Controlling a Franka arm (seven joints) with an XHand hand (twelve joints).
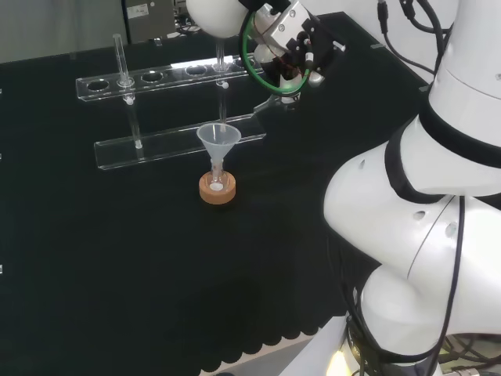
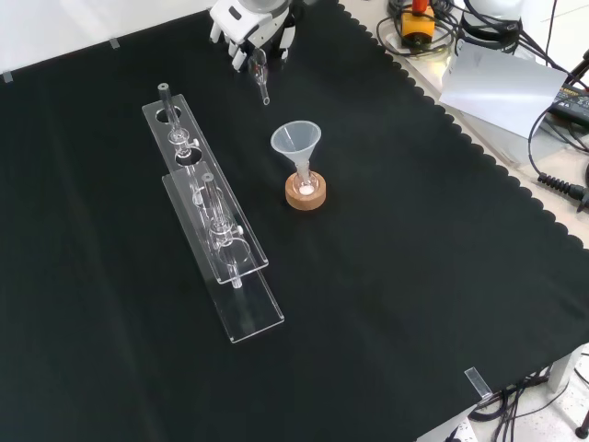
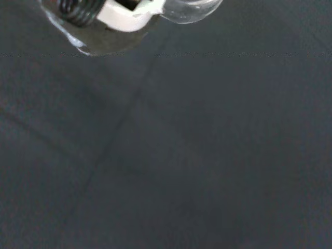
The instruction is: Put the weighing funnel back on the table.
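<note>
Hand point(image 2: 241, 26) curled round one weighing funnel point(image 2: 261, 78); on the bench one funnel point(image 2: 295, 140), one cork ring point(image 2: 305, 194), one clear rack point(image 2: 210, 221)

Small clear weighing funnel point(image 2: 261, 77), stem down, in the robot hand point(image 2: 245, 25)

A clear funnel point(image 2: 295, 140) stands in a small flask point(image 2: 305, 180) on a cork ring point(image 2: 305, 196), beside a clear tube rack point(image 2: 250, 313), on the black-clothed bench point(image 2: 414, 276).
</note>
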